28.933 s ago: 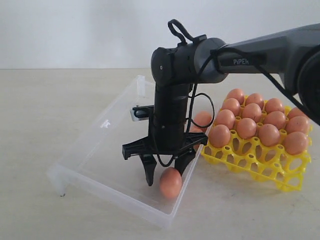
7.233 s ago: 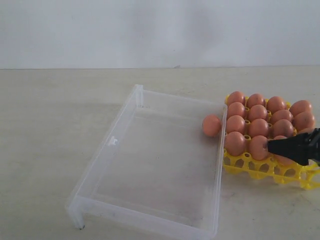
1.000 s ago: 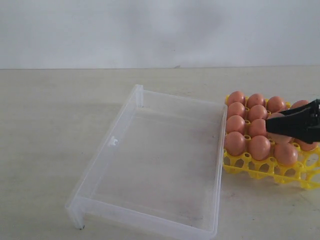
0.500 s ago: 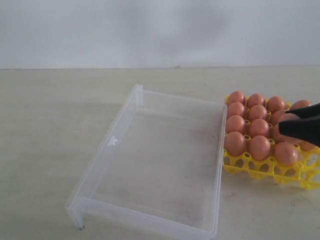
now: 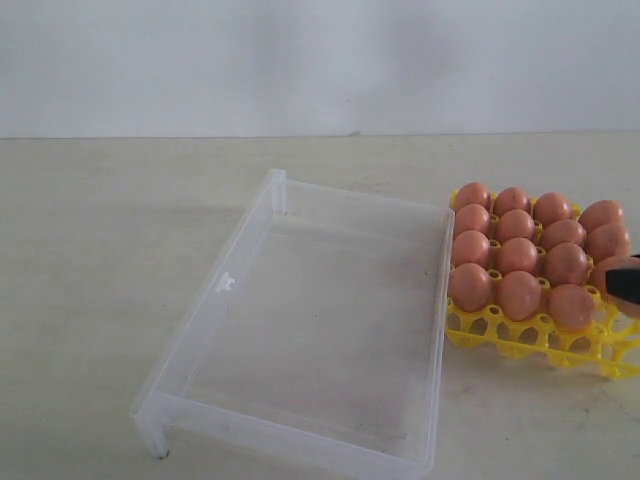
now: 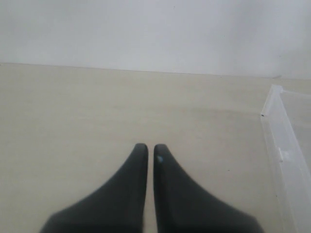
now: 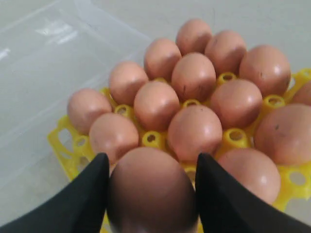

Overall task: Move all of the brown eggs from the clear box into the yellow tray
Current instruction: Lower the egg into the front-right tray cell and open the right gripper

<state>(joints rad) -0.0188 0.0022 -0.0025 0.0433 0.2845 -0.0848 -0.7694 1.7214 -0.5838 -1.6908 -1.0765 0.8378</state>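
Evidently one brown egg (image 7: pixel 151 194) is clamped between the two fingers of the right claw (image 7: pixel 151 162), which hangs just above the near edge of the yellow tray (image 5: pixel 500 335). The other brown eggs (image 5: pixel 517 255) sit in the tray's cups, filling most of them. Beside the tray, the clear box (image 5: pixel 215 290) shows only its bare floor; no egg is visible in it. By that look the job is almost done, and what is left is to lower this egg into a free cup and let go. Well away, the left claw (image 6: pixel 150 148) hovers over the pale surface (image 5: pixel 90 250), its fingers drawn together with only a thin slit between them, holding nothing.
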